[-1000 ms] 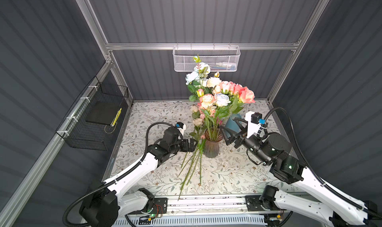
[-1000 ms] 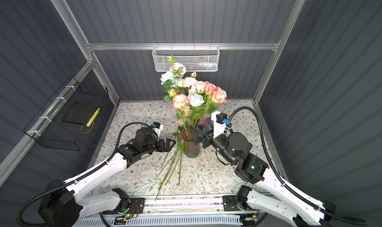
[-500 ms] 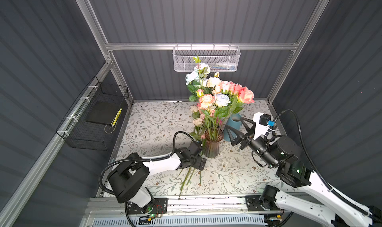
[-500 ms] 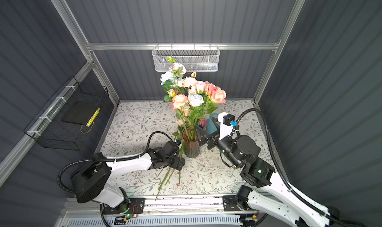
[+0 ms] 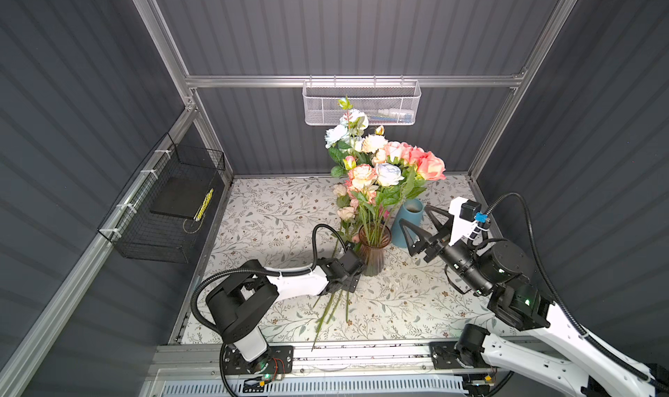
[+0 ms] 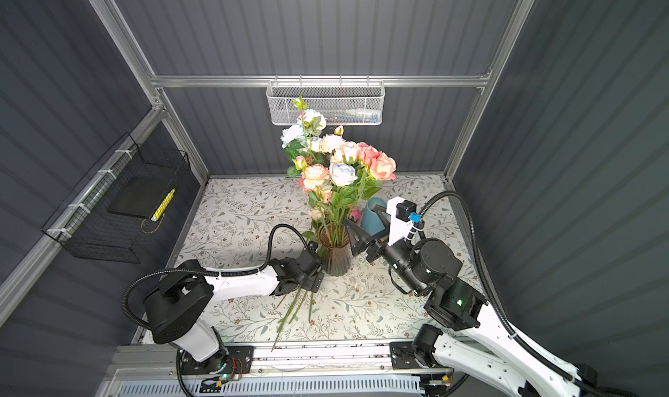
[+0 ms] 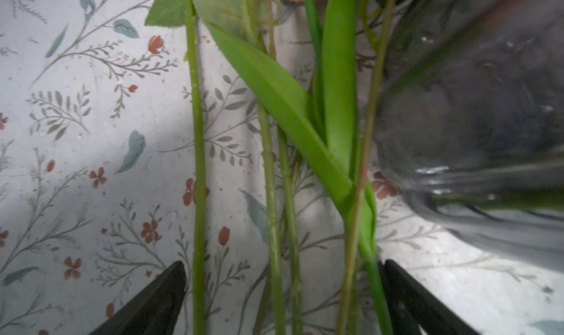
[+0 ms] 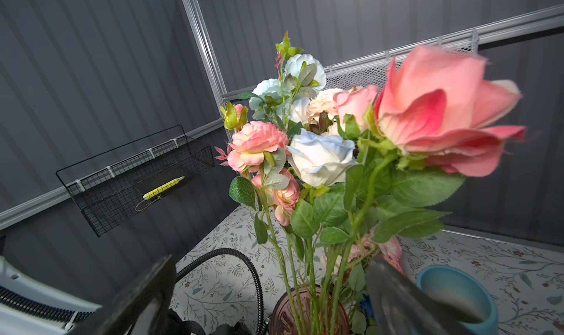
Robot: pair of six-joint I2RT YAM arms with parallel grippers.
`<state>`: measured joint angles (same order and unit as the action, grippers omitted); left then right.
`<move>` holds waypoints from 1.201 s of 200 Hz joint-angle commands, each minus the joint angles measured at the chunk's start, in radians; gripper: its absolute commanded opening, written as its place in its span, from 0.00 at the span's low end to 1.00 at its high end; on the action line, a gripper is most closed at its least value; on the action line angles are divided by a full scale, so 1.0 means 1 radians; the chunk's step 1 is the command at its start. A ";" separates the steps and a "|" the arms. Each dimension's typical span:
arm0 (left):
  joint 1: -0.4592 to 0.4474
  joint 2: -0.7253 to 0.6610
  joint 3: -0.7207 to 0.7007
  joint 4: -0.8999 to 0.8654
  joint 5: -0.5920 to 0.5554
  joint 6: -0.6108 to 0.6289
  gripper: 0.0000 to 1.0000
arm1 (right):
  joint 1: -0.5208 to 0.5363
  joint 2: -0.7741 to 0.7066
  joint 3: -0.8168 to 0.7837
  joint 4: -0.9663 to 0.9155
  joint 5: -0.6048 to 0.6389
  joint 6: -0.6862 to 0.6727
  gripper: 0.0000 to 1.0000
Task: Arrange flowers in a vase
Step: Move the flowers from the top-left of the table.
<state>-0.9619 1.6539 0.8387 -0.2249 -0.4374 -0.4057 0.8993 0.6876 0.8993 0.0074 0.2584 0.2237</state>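
Note:
A brownish glass vase [image 5: 373, 259] [image 6: 336, 263] stands mid-table with a bunch of pink, peach, cream and pale blue flowers [image 5: 385, 169] [image 8: 317, 156] in it. Several more flowers lie on the cloth just left of it, their green stems [image 5: 331, 310] [image 6: 295, 306] [image 7: 198, 165] running toward the front edge. My left gripper [image 5: 353, 268] [image 7: 283, 264] sits low on the table beside the vase [image 7: 473, 119], open, with those stems between its jaws. My right gripper [image 5: 414, 216] [image 6: 360, 214] [image 8: 273, 258] hovers open to the right of the vase [image 8: 293, 312], facing the bouquet, holding nothing.
A teal-blue cup-shaped vase [image 5: 411, 210] [image 8: 457, 290] stands right behind the glass one, near my right fingers. A white mesh basket [image 5: 362, 104] hangs on the back wall. A black wire basket [image 5: 163, 210] with a yellow pen hangs on the left wall.
My left arm has dropped down and swung in, bringing its open gripper onto the loose stems beside the vase. My right gripper has drawn back slightly to the right.

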 commanded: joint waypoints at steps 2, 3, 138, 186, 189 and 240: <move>0.019 0.013 0.000 -0.030 -0.058 -0.028 1.00 | 0.000 -0.012 -0.003 -0.005 0.010 -0.012 0.99; 0.022 0.015 0.000 -0.029 -0.056 -0.028 1.00 | 0.000 -0.012 -0.003 -0.005 0.010 -0.012 0.99; 0.310 0.049 -0.086 -0.076 0.094 -0.171 0.31 | -0.001 -0.084 -0.007 -0.024 0.020 -0.011 0.99; 0.424 -0.007 -0.131 -0.039 0.083 -0.307 0.21 | 0.000 -0.098 -0.012 -0.033 0.032 -0.008 0.99; 0.429 -0.010 -0.132 -0.039 0.082 -0.314 0.20 | 0.000 -0.100 -0.013 -0.033 0.033 -0.006 0.99; 0.473 -0.071 -0.144 -0.004 0.135 -0.322 0.60 | 0.000 -0.118 -0.030 -0.053 0.038 0.018 0.99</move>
<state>-0.4980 1.5742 0.7204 -0.1421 -0.3538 -0.7094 0.8993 0.5831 0.8825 -0.0322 0.2790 0.2279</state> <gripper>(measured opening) 0.456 0.989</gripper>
